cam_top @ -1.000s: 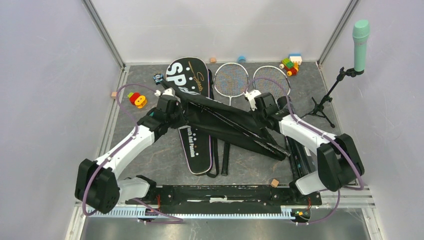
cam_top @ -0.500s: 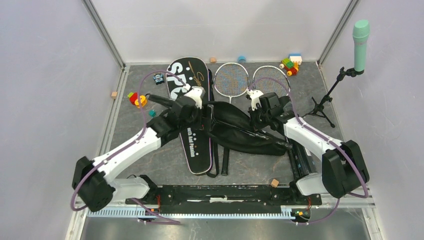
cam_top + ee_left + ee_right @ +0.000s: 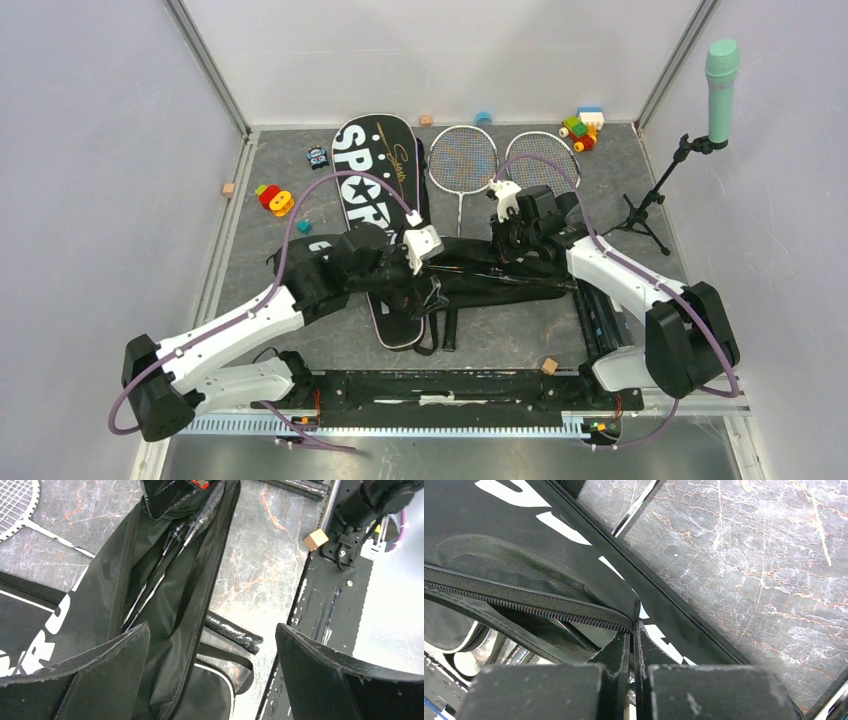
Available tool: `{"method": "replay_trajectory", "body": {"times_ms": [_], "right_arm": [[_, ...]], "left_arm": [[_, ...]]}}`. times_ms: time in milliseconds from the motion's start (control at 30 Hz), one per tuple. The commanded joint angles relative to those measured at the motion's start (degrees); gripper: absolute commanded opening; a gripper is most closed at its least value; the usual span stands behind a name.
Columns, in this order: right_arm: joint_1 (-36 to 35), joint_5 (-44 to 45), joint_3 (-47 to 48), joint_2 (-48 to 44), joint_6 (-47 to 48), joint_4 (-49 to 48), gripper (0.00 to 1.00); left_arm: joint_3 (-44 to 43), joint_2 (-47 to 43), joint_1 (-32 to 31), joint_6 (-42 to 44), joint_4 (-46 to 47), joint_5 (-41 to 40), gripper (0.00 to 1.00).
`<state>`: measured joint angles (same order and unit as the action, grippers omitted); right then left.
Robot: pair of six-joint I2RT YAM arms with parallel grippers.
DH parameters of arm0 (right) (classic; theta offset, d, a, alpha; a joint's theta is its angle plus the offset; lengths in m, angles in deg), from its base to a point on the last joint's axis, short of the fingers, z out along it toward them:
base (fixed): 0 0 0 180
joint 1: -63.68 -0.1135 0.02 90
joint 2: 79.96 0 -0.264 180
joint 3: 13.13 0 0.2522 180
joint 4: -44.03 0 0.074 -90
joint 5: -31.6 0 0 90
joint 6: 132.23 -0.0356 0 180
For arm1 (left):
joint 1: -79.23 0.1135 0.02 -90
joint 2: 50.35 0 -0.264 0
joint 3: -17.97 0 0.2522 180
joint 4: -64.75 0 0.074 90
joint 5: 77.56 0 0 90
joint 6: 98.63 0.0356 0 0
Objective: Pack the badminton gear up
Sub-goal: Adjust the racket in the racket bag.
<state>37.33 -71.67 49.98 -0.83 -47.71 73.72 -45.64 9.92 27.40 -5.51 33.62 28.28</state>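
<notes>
A black racket bag [image 3: 500,278] lies crosswise over the "SPORT" bag [image 3: 372,178]. Its zip is open, and thin racket shafts [image 3: 165,555] show inside. My right gripper [image 3: 506,244] is shut on the bag's zipper edge [image 3: 574,615], the jaws pinched together [image 3: 634,630]. Over the bag's near side my left gripper [image 3: 428,288] hangs wide open [image 3: 211,627], holding nothing. Below it lies a glossy black handle end [image 3: 232,630]. Two rackets [image 3: 463,155] [image 3: 540,160] rest on the mat behind the bags. No shuttlecocks or tube can be made out.
A mint-green microphone [image 3: 722,75] on a black stand rises at the back right. Toy blocks [image 3: 582,127] lie at the back, and a red and yellow toy [image 3: 275,198] at the left. A wooden cube [image 3: 548,366] sits by the base rail [image 3: 450,390].
My left gripper opened and let go of the bag's left end, then swung right and toward the near edge. The bag sank flatter onto the mat. The right gripper kept its hold.
</notes>
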Motion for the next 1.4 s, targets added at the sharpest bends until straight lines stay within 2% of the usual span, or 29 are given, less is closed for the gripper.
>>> {"method": "replay_trajectory", "body": {"times_ms": [0,67,200,300,367,567,867,967,1167,1367], "right_arm": [[0.2,-1.7,1.6,-0.9,0.2,-2.4,0.00],[0.3,-3.5,2.2,-0.5,0.4,-1.9,0.00],[1.5,-7.6,2.8,0.0,0.6,-1.1,0.00],[3.0,-12.8,3.5,1.3,1.0,0.5,0.00],[3.7,-14.7,4.3,1.9,1.3,2.0,0.00],[4.4,-19.6,6.3,4.4,2.4,4.5,0.00],[5.7,-19.3,6.5,4.3,5.0,8.0,0.00],[6.3,-18.3,5.9,4.0,5.7,9.0,0.00],[7.6,-17.5,6.2,4.4,7.1,9.5,0.00],[8.2,-19.2,6.4,5.5,7.0,9.3,0.00]], "left_arm": [[1.2,-1.3,-0.5,2.3,4.9,4.4,1.00],[-1.4,3.3,-2.8,5.0,4.6,6.0,1.00],[-7.8,14.9,-8.7,15.4,1.1,0.9,1.00],[-9.9,21.9,-8.8,19.6,2.7,-2.7,0.99],[-11.0,26.4,-8.9,22.7,2.8,-4.2,0.95],[-11.1,34.3,-8.8,26.8,9.0,-11.2,0.91],[-11.5,38.2,-6.9,30.5,14.1,-14.3,0.83],[-11.3,37.2,-4.7,31.2,15.1,-11.3,0.80],[-10.1,32.5,-2.8,33.6,15.0,-5.2,0.80],[-12.1,33.0,-1.9,35.0,14.7,-4.2,0.79]]}}
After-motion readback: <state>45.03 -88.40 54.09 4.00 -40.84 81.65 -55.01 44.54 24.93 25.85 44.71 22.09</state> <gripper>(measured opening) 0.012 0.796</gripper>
